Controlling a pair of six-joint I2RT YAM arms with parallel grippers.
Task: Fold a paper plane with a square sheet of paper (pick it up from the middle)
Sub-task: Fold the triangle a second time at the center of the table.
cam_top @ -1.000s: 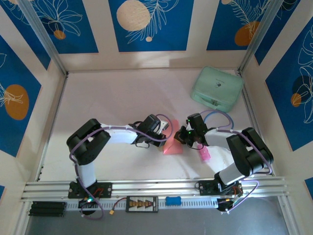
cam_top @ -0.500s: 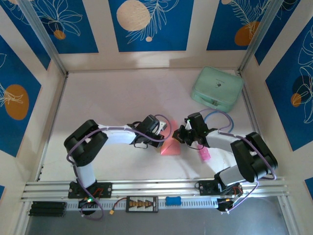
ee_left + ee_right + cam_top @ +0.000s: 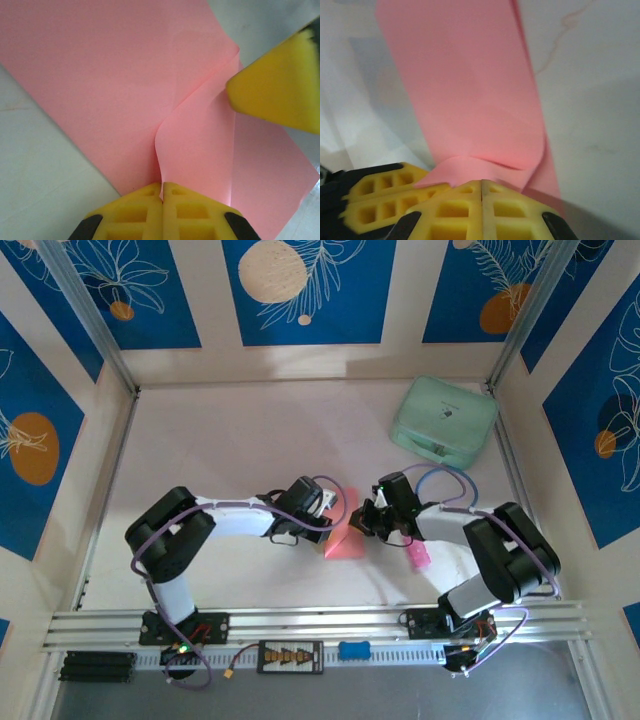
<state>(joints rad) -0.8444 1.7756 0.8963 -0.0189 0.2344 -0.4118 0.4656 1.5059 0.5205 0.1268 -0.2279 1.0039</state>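
Observation:
The square sheet of paper [image 3: 347, 544], salmon pink and partly folded, lies on the table between both arms. In the left wrist view a raised flap of the paper [image 3: 195, 145] runs down into the seam of my left gripper [image 3: 162, 189], which is shut on it. My right gripper [image 3: 481, 186] is shut too, its tips against the curled flap [image 3: 470, 167]; one of its fingers [image 3: 275, 85] touches the flap's far edge. From above, the left gripper [image 3: 337, 522] and the right gripper [image 3: 359, 526] meet over the sheet. A paper plane is out of view.
A mint-green rounded case [image 3: 443, 420] sits at the back right. A small bright-pink stick [image 3: 418, 556] lies beside the right arm's forearm. The white table [image 3: 220, 440] stretches open to the back and left; aluminium rails [image 3: 320, 625] run along the near edge.
Both grippers and the sheet have shifted slightly to the left. Both pairs of jaws have stayed shut.

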